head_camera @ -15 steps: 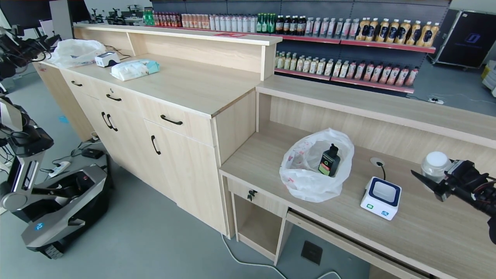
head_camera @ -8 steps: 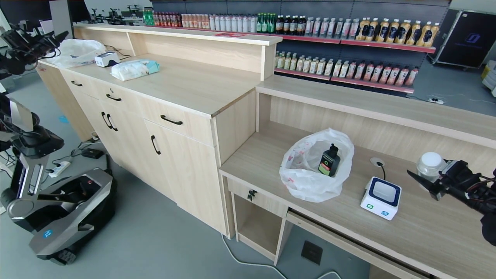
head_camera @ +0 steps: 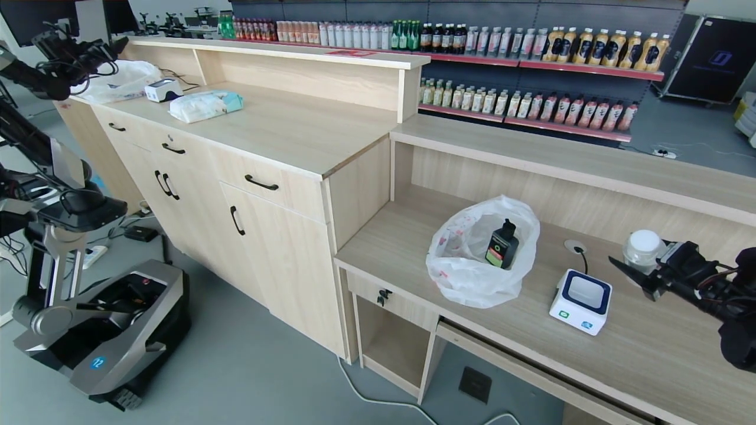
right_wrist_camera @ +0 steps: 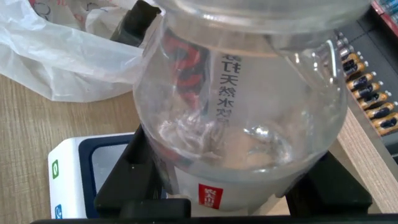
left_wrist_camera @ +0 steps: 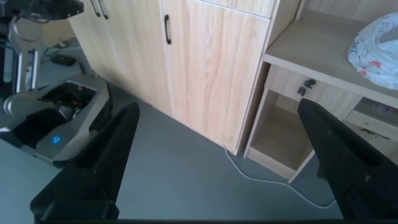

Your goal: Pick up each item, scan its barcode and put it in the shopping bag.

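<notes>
The right gripper [head_camera: 638,267] is closed around a clear bottle [head_camera: 642,248] with a white cap, one dark finger [head_camera: 626,268] lying along its side. The bottle sits over the desk [head_camera: 649,354], between 1 and 2 o'clock from the scanner [head_camera: 582,301] and well apart from it. Whether its base touches the wood cannot be told.

Seen from the right wrist, the bottle [right_wrist_camera: 242,112] carries a column of dark characters on its clear wall, a red mark behind it and a small red patch with white print low down. From the head camera none of this lettering can be made out. The right wrist camera also catches a corner of the scanner [right_wrist_camera: 81,180], with a small green mark and a blue one on its white face, and the crumpled shopping bag [right_wrist_camera: 62,56] beyond.

The shopping bag [head_camera: 460,277], white with faint red print, lies at 9 to 10 o'clock from the scanner. Standing in it is a dark bottle [head_camera: 502,245] with a green and orange label too small to read.

The left gripper [left_wrist_camera: 211,162] hangs over grey floor, its jaws spread wide with nothing between them. Past them are a cabinet door [left_wrist_camera: 211,62], a drawer lock [left_wrist_camera: 305,88] and an edge of the bag [left_wrist_camera: 379,43].
</notes>
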Robot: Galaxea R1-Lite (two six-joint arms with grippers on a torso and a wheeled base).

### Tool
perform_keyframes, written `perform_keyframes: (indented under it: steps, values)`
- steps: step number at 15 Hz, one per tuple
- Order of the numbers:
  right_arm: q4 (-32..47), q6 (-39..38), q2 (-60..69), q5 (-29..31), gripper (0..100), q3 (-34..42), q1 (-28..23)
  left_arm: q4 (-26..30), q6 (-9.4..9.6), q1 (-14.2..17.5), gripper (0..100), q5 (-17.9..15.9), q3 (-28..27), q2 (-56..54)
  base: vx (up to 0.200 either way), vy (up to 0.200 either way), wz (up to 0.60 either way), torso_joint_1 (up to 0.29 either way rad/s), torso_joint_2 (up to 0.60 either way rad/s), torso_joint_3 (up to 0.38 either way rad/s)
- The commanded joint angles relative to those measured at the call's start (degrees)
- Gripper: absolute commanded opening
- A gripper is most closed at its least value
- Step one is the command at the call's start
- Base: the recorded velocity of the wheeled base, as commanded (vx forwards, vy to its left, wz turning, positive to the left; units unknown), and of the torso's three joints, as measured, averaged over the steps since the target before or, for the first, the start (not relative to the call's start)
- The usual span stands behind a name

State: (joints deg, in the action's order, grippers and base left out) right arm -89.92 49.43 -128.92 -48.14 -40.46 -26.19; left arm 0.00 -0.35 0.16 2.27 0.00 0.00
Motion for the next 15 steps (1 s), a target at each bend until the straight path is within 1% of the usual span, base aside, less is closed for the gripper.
perform_keyframes:
  steps: [1,4,6,7,8,9,10,11,12,15]
  values:
    - [-0.08,-0.04,-0.46,-0.02,0,-0.41,0.61,0.0,-0.09,0.02,100,0.02,0.0,0.0,0.0,0.0,0.0,0.0,0.0,0.0]
    - [-0.08,-0.3,0.24,0.06,0,-0.67,1.05,0.0,-0.09,-0.07,100,0.02,0.0,0.0,0.0,0.0,0.0,0.0,0.0,0.0]
    - [-0.08,-0.04,6.92,-0.02,0,0.21,1.31,0.0,0.0,0.02,100,0.02,0.0,0.0,0.0,0.0,0.0,0.0,0.0,0.0]
    - [-0.08,-2.06,15.36,0.33,0,3.72,1.75,0.0,-0.09,0.02,100,0.02,0.0,0.0,0.0,0.0,0.0,0.0,0.0,0.0]
    - [5.89,-5.4,24.33,1.03,0,7.68,1.66,0.0,-0.09,-0.07,100,0.02,0.0,0.0,0.0,0.0,0.0,0.0,0.0,0.0]
    - [11.7,-6.45,30.65,2.53,0,9.17,1.14,0.0,0.0,0.02,100,0.02,0.0,0.0,0.0,0.0,0.0,0.0,0.0,0.0]
    - [22.24,-6.72,39.53,5.25,0,10.75,-1.24,0.0,-0.09,0.02,100,0.02,0.0,0.0,0.0,0.0,0.0,0.0,0.0,0.0]
    - [28.66,-6.63,45.42,5.43,0,12.16,-3.79,0.0,0.0,0.02,100,0.02,0.0,0.0,0.0,0.0,0.0,0.0,0.0,0.0]
    - [31.29,-6.63,48.85,5.34,0,13.57,-5.54,0.0,-0.09,0.02,100,0.02,0.0,0.0,0.0,0.0,0.0,0.0,0.0,0.0]
    - [31.91,-6.72,49.55,5.34,0,14.44,-7.48,0.0,0.0,0.02,100,0.02,0.0,0.0,0.0,0.0,0.0,0.0,0.0,0.0]
